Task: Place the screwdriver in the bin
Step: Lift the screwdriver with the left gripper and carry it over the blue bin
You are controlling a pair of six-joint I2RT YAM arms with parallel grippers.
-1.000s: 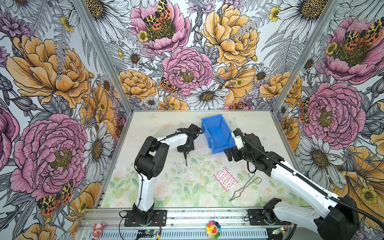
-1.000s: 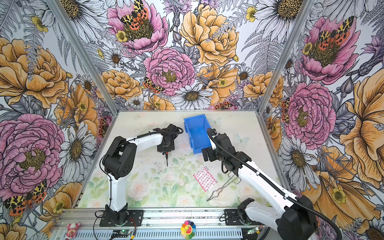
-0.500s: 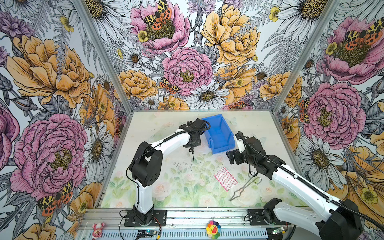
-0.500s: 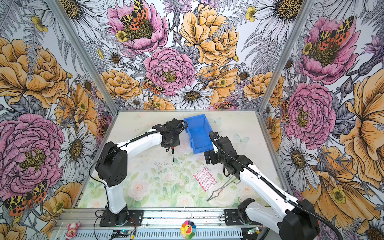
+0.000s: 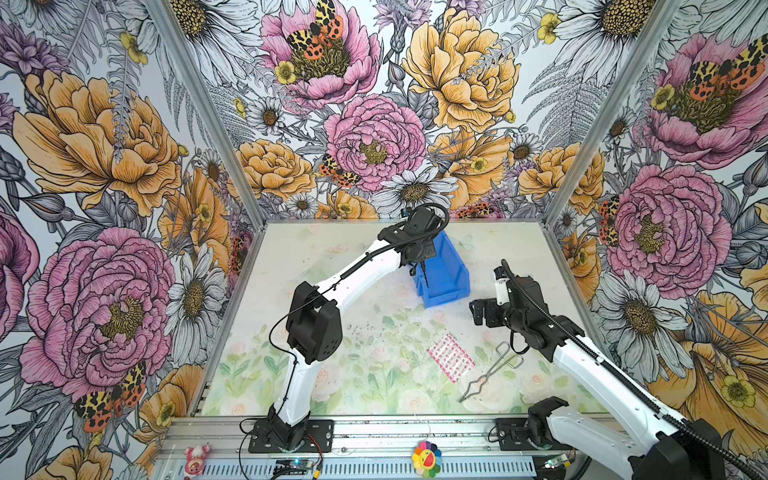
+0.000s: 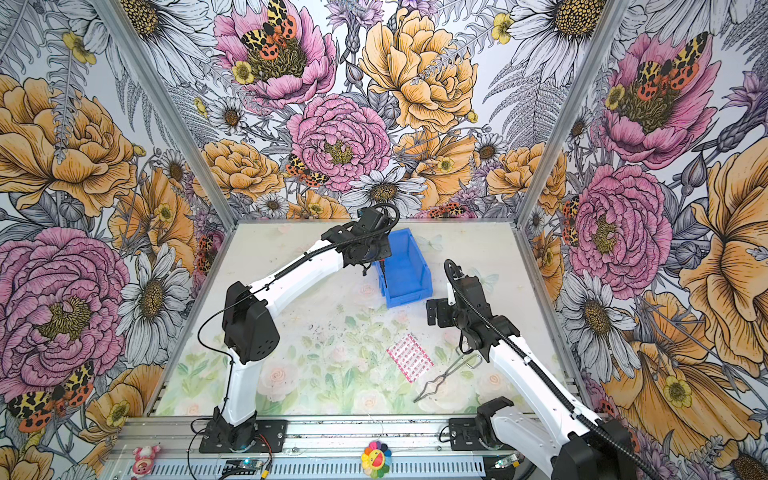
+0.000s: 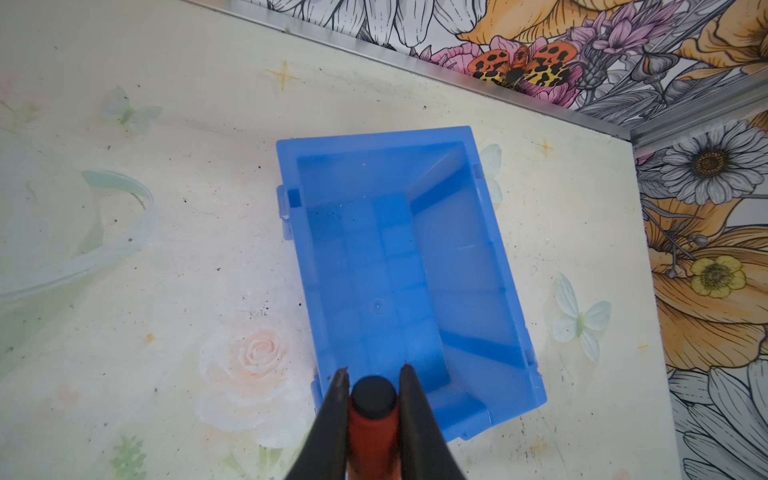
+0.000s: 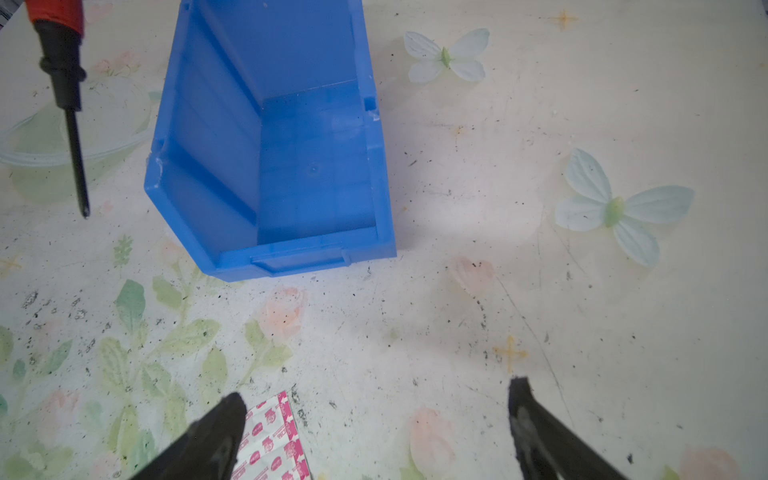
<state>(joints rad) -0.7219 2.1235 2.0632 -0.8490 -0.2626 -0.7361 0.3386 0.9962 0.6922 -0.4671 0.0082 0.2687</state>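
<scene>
From my station the biggest thing is the table, printed with pale flowers and speckled with dark grit. On it stands the bin, blue and open-topped, with nothing inside in the left wrist view.

The left gripper hangs high by the bin's wall on the left arm's side, and I see the bin's floor just past its fingertips. It is clenched on the screwdriver's handle, one finger on each side of the red grip.

The right gripper is released, jaws spread wide with nothing between them. The bin sits ahead of it, apart, with its front lip facing the fingers.

Just under one right finger lies a pink printed packet, flat on the table. Behind the right gripper, toward its arm's base, lie the wire tongs, close to the packet but not touching it.

The screwdriver hangs from the left gripper with its shaft pointing down, and in both top views the shaft crosses the bin's wall on the left arm's side. I cannot tell whether the tip is over the rim or just outside it
</scene>
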